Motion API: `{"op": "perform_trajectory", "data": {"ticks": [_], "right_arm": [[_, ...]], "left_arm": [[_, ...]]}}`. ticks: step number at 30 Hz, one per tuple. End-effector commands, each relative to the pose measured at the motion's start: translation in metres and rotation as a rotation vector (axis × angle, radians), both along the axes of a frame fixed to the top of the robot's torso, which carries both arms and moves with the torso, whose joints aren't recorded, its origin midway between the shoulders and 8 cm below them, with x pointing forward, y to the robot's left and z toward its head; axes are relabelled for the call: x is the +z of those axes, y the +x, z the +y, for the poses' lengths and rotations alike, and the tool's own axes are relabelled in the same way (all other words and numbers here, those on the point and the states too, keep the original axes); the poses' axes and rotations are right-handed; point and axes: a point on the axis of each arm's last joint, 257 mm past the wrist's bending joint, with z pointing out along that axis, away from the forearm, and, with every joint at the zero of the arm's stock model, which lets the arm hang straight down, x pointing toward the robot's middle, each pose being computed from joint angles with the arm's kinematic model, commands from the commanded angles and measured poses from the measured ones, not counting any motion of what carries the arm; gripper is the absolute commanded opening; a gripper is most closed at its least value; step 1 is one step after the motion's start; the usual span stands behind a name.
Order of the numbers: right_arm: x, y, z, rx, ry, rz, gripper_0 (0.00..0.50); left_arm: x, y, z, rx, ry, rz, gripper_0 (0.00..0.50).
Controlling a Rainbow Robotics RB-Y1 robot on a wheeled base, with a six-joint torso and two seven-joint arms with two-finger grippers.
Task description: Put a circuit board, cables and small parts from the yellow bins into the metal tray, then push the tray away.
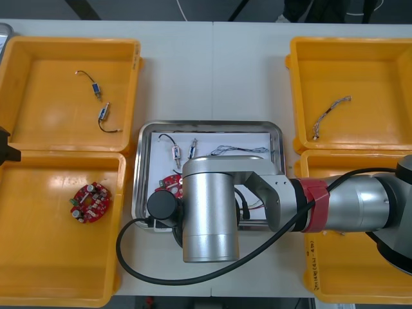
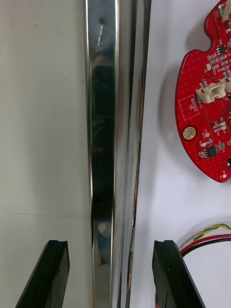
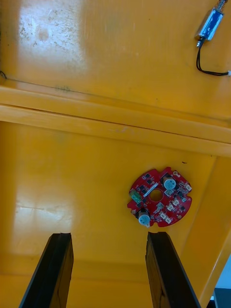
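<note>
The right hand (image 2: 110, 245) is low over the middle of the near rim of the shiny metal tray (image 1: 212, 123), which stands on the light surface (image 1: 212, 58) between the bins. Its two black fingers (image 2: 48, 274) stand wide apart and hold nothing. The tray's near rim (image 2: 103, 120) runs between them, so one finger is outside above the surface and the other is inside above the white floor. Just beside the inside finger lies a red and yellow cable (image 2: 207, 238). Farther from the hand lies a round red circuit board (image 2: 207, 120), also in the tray.

The left hand (image 3: 108, 238) hangs at the left edge above the near left bin (image 1: 38, 270), its fingers also apart and empty. A second red board (image 3: 160, 197) lies beyond them on the bin floor.

There are four yellow plastic bins and two boards. There are four small metal parts: two in the tray (image 1: 176, 151) (image 1: 193, 149) and two with thin black cables in the far left bin (image 1: 94, 89) (image 1: 104, 112). There are two twisted cables: one in the far part of the tray (image 1: 241, 150) and one in the far right bin (image 1: 330, 114).
</note>
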Motion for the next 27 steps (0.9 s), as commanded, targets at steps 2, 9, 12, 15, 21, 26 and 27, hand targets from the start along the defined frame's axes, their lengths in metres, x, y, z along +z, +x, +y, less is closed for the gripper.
{"op": "perform_trajectory", "data": {"ticks": [2,9,12,15,21,26,27], "right_arm": [[0.0048,-0.0023,0.0184,0.075,0.006,-0.027,0.5],[0.0,0.0021,0.0236,0.076,0.005,-0.044,0.5],[-0.0005,0.0016,0.0239,0.076,0.007,-0.043,0.5],[-0.0009,0.0038,0.0224,0.071,0.003,-0.049,0.5],[-0.0008,0.0052,0.0205,0.065,0.001,-0.051,0.5],[-0.0009,0.0063,0.0195,0.06,0.0,-0.053,0.443],[-0.0009,0.0073,0.0172,0.053,-0.003,-0.054,0.312]], "left_arm": [[0.0126,0.0008,0.0184,-0.026,0.074,-0.025,0.444],[0.0126,0.0008,0.0184,-0.026,0.074,-0.025,0.442],[0.0126,0.0008,0.0184,-0.026,0.074,-0.025,0.444],[0.0126,0.0008,0.0184,-0.026,0.074,-0.025,0.443],[0.0126,0.0008,0.0184,-0.026,0.074,-0.025,0.442],[0.0126,0.0008,0.0184,-0.026,0.074,-0.025,0.444],[0.0126,0.0008,0.0184,-0.026,0.074,-0.025,0.442]]}}
